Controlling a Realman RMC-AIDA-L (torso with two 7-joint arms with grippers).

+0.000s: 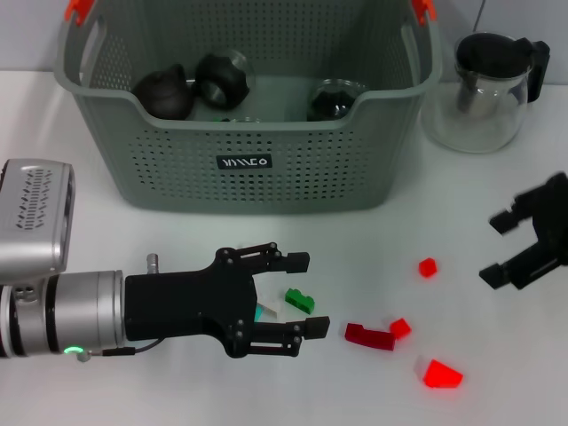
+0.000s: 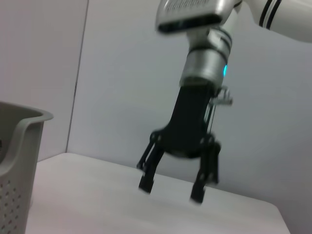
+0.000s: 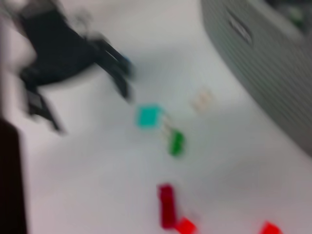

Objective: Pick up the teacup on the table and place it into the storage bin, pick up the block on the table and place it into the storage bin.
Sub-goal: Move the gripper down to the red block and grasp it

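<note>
The grey-green storage bin (image 1: 248,169) stands at the back, with three dark round teacups (image 1: 164,93) inside it. I see no teacup on the table. My left gripper (image 1: 312,295) is open near the table's front. Its fingers reach either side of a green block (image 1: 299,301), with a teal and white block (image 1: 266,311) just left of it. The right wrist view shows that gripper (image 3: 90,105), the teal block (image 3: 147,116) and the green block (image 3: 176,142). My right gripper (image 1: 493,248) hangs open at the right, holding nothing, and the left wrist view shows it (image 2: 170,190) above the table.
A dark red block (image 1: 368,336) and several bright red blocks (image 1: 441,374) lie on the table right of the green one. A glass teapot with a black lid (image 1: 486,89) stands to the right of the bin. A bin corner (image 2: 19,146) shows in the left wrist view.
</note>
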